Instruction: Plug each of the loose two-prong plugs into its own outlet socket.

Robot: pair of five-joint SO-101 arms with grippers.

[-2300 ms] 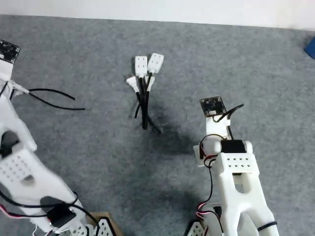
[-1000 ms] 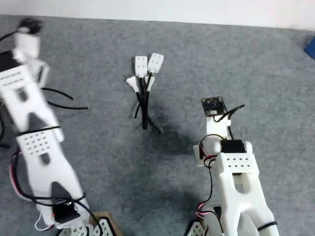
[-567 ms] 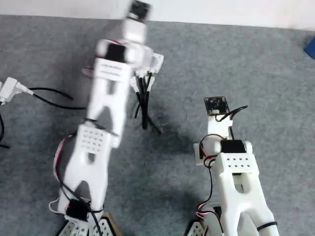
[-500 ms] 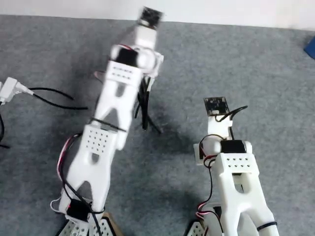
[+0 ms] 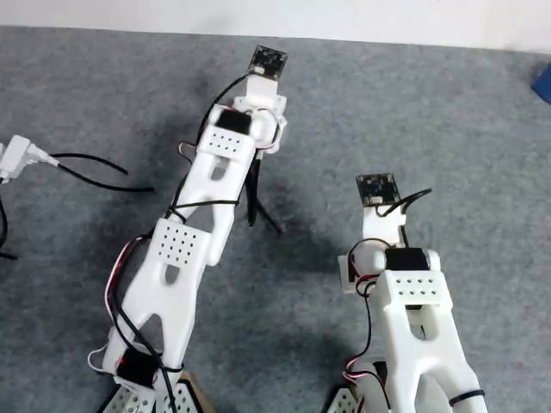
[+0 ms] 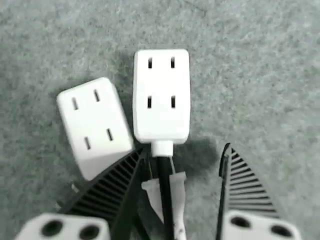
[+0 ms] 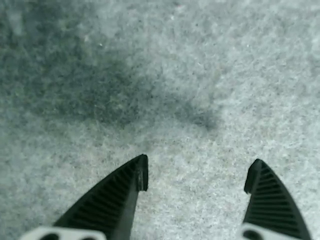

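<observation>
now my left jaws hang part open over the white plug (image 6: 149, 187), right by a socket (image 6: 161, 95) on the carpet (image 6: 260, 75), so i should drop slow and pinch it square.

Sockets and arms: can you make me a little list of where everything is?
first socket: white, slots empty, black cord
second socket: white, beside the first, slots empty
left gripper: open, fingers either side of the cord
right gripper: open, over bare carpet
plug: right by the sockets, not plugged in
</observation>
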